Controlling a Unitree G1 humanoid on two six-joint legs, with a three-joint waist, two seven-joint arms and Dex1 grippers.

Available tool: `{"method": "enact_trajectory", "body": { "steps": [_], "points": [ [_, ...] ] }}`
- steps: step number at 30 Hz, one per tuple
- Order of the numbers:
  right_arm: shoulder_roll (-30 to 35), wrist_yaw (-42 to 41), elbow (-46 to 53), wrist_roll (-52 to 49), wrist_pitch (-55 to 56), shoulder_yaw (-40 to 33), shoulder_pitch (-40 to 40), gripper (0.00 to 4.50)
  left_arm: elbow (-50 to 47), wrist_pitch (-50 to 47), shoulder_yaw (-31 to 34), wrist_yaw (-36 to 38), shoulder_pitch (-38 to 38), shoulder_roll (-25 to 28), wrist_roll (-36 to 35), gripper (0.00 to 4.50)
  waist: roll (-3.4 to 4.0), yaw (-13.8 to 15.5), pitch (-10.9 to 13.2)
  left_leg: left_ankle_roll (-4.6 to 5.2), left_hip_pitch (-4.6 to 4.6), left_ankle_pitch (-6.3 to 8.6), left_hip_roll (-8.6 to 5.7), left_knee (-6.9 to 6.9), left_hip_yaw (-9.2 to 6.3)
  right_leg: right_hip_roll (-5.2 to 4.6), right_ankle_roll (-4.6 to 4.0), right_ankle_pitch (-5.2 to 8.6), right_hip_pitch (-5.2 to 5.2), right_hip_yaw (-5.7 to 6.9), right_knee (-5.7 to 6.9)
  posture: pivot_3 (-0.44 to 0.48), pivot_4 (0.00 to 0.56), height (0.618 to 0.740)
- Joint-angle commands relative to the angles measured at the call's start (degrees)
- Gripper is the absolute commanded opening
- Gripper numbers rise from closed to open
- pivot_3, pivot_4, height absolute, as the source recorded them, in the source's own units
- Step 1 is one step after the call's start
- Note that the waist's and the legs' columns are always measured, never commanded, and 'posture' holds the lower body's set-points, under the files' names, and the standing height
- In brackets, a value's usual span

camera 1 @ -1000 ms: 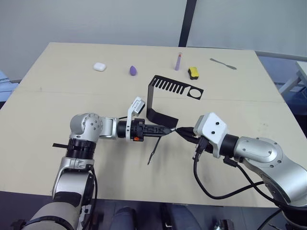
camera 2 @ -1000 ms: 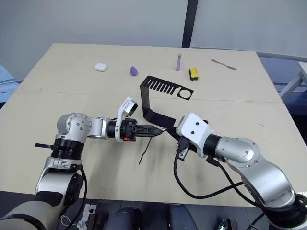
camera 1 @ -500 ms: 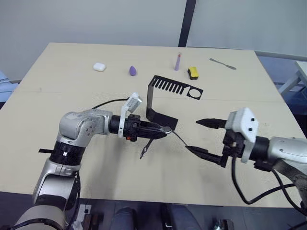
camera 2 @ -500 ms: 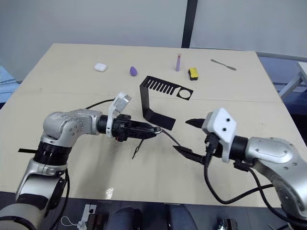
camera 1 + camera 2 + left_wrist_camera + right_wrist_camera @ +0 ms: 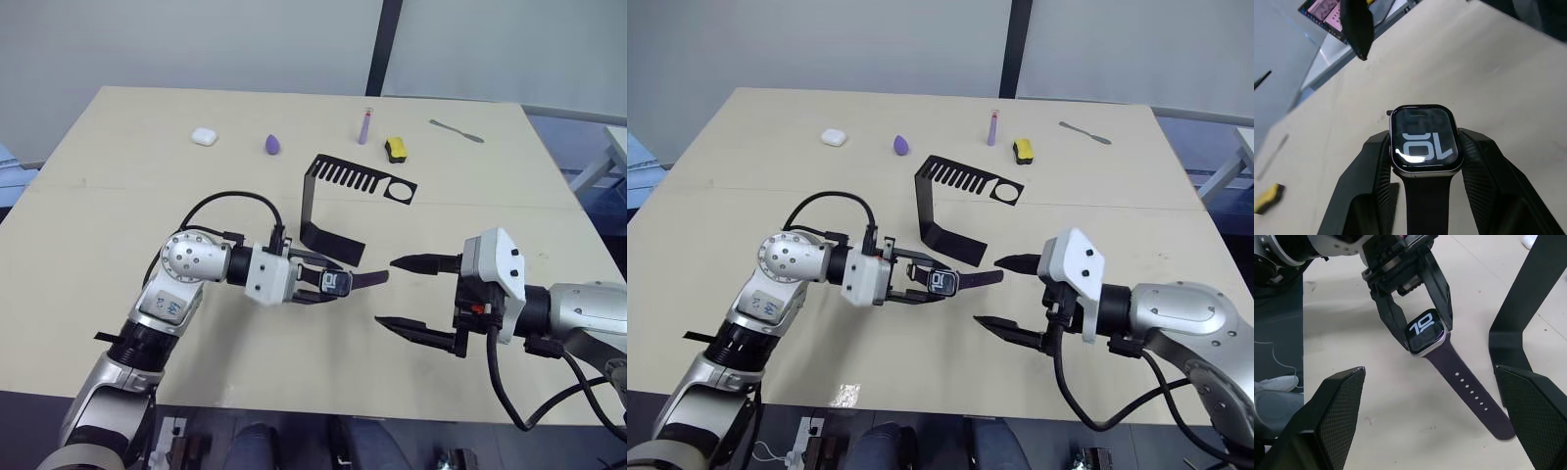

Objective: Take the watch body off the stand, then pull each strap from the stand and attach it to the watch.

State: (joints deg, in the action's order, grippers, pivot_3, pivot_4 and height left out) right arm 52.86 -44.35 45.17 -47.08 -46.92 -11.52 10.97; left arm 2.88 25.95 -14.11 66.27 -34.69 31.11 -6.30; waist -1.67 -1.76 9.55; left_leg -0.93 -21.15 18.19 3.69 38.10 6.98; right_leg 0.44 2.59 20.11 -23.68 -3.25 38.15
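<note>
The left pincer (image 5: pixel 939 282) is closed on the watch body (image 5: pixel 941 283), its two black fingers pressing the case from either side well above the bench (image 5: pixel 754 166), in front of the stand (image 5: pixel 945 201). The screen faces up and shows white digits. One dark purple strap (image 5: pixel 1469 392) is fixed to the case and sticks out past the fingertips toward the right arm, its row of small holes showing in the right wrist view; its free end is in the air, well clear of the bench surface. In the left wrist view a second strap (image 5: pixel 1425 205) runs from the other edge of the case back between the fingers. The right pincer (image 5: pixel 1007 294) is wide open and holds nothing, one finger level with the strap tip and the other lower and nearer the front edge of the bench, both apart from the watch. The stand rests upright on its flat foot near the middle of the bench, the slotted top plate with the round hole pointing to the robot's right. Along the far side of the bench lie a small white case (image 5: pixel 832 137), a purple egg-shaped object (image 5: pixel 900 145), an upright lilac tube (image 5: pixel 992 126), a yellow-and-black object (image 5: pixel 1023 150) and a thin metal tool (image 5: pixel 1084 131).
</note>
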Motion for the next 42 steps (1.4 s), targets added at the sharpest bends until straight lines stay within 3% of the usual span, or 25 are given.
{"method": "enact_trajectory", "body": {
  "steps": [1, 5, 9, 11, 13, 17, 19, 23, 28, 35, 38, 41, 42],
  "points": [
    [0.8, -0.6, 0.6, 1.1, 2.3, 0.1, 0.6, 4.48, 2.9, 8.8, 0.5, -1.6, -0.6, -0.4, 1.6, 1.58, 0.00, 0.1, 0.0, 0.01, -0.02, 0.00, 0.00, 0.01, 0.00, 0.00, 0.00, 0.00, 0.00, 0.00, 0.00, 0.000, 0.150, 0.740],
    [0.6, -0.2, 0.6, 2.0, 3.2, 0.8, 0.5, 4.48, 5.1, 11.5, 0.2, -1.6, -1.2, -0.6, 1.4, 1.58, 0.00, 0.0, 0.0, 0.03, -0.02, 0.02, 0.00, 0.02, 0.00, 0.00, 0.04, -0.02, 0.00, 0.00, -0.01, 0.000, 0.150, 0.740],
    [0.4, 0.2, 0.5, 3.0, 4.0, 1.5, 0.5, 4.48, 5.0, 6.9, 0.4, -1.3, -1.8, -1.1, -0.9, 1.58, 0.00, 0.0, 0.0, 0.03, -0.02, 0.02, 0.01, 0.03, 0.00, 0.00, 0.04, -0.02, 0.00, 0.00, 0.00, 0.000, 0.150, 0.740],
    [0.5, 0.4, 0.5, 4.1, 4.6, 1.7, 0.3, 4.48, 1.8, -7.8, -0.1, 0.0, -1.2, -0.6, -5.4, 1.58, 0.00, 0.0, 0.0, 0.03, -0.02, 0.01, 0.01, 0.04, 0.01, 0.00, 0.04, -0.02, 0.01, 0.00, 0.02, 0.000, 0.150, 0.740],
    [0.7, 0.5, 0.6, 5.7, 5.3, 2.1, -0.1, 4.48, -3.9, -30.4, -0.9, 1.1, -1.1, 1.2, -12.9, 1.58, 0.00, -0.1, 0.0, 0.03, -0.02, 0.01, 0.02, 0.06, 0.00, 0.01, 0.04, -0.02, -0.01, 0.00, 0.08, 0.000, 0.150, 0.740],
    [0.7, 1.2, 1.3, 8.2, 6.0, 3.4, -0.1, 4.48, -9.1, -61.5, -0.2, -0.8, -3.4, 2.8, -23.7, 1.58, 0.00, -0.3, 0.0, 0.01, -0.01, 0.01, 0.02, 0.06, -0.01, 0.01, 0.03, -0.01, -0.01, 0.00, 0.14, 0.000, 0.150, 0.740],
    [0.3, 2.3, 2.2, 9.1, 5.3, 4.8, 0.3, 4.48, -6.1, -82.0, 2.1, -5.4, -8.1, 0.9, -30.0, 1.58, -0.01, -0.3, 0.0, 0.00, -0.02, 0.00, 0.02, 0.10, -0.04, 0.02, 0.03, -0.01, -0.01, 0.01, 0.18, 0.000, 0.150, 0.740],
    [-0.7, 4.8, 3.2, 9.2, 2.9, 7.1, 1.3, 4.48, 2.1, -105.1, 7.9, -12.4, -15.2, -4.3, -35.2, 1.58, -0.02, 0.0, 0.0, 0.01, -0.07, 0.00, -0.02, 0.20, -0.10, 0.02, 0.07, 0.02, -0.01, 0.03, 0.18, 0.000, 0.150, 0.740],
    [-3.3, 10.3, 2.7, 12.1, -1.3, 11.6, 3.5, 4.48, 6.3, -116.2, 13.5, -15.5, -17.9, -7.5, -37.6, 1.58, -0.01, -0.4, 0.0, -0.08, -0.07, -0.04, -0.02, 0.11, -0.09, 0.01, -0.02, 0.08, -0.14, 0.01, 0.31, 0.000, 0.150, 0.740],
    [-8.4, 16.8, 1.1, 15.2, -7.2, 16.4, 7.1, 4.48, 9.8, -118.4, 17.3, -17.5, -17.8, -9.6, -38.6, 1.58, -0.01, -0.3, 0.0, -0.21, -0.04, -0.12, -0.02, 0.12, -0.09, 0.00, -0.12, 0.13, -0.23, 0.01, 0.54, 0.000, 0.150, 0.740],
    [-9.8, 17.5, 0.5, 16.4, -7.3, 17.4, 7.9, 3.68, 10.1, -118.4, 17.7, -17.5, -17.4, -9.6, -39.5, 1.58, -0.01, -0.1, 0.0, -0.21, -0.07, -0.12, -0.02, 0.09, -0.09, 0.00, -0.12, 0.13, -0.26, 0.01, 0.50, 0.000, 0.150, 0.740],
    [-10.4, 17.6, -0.1, 17.7, -6.8, 18.1, 8.3, 2.31, 11.1, -118.4, 18.1, -17.7, -17.3, -9.6, -41.0, 1.58, -0.01, -0.1, 0.0, -0.22, -0.07, -0.12, -0.02, 0.12, -0.08, 0.00, -0.12, 0.13, -0.26, 0.01, 0.52, 0.000, 0.150, 0.740],
    [-10.7, 17.5, -0.3, 18.2, -6.5, 18.2, 8.5, 2.31, 11.1, -118.4, 18.1, -17.7, -17.3, -9.6, -41.4, 1.58, -0.01, -0.1, 0.0, -0.21, -0.06, -0.12, -0.02, 0.12, -0.08, 0.00, -0.12, 0.13, -0.26, 0.01, 0.53, 0.000, 0.150, 0.740]
  ]
}}
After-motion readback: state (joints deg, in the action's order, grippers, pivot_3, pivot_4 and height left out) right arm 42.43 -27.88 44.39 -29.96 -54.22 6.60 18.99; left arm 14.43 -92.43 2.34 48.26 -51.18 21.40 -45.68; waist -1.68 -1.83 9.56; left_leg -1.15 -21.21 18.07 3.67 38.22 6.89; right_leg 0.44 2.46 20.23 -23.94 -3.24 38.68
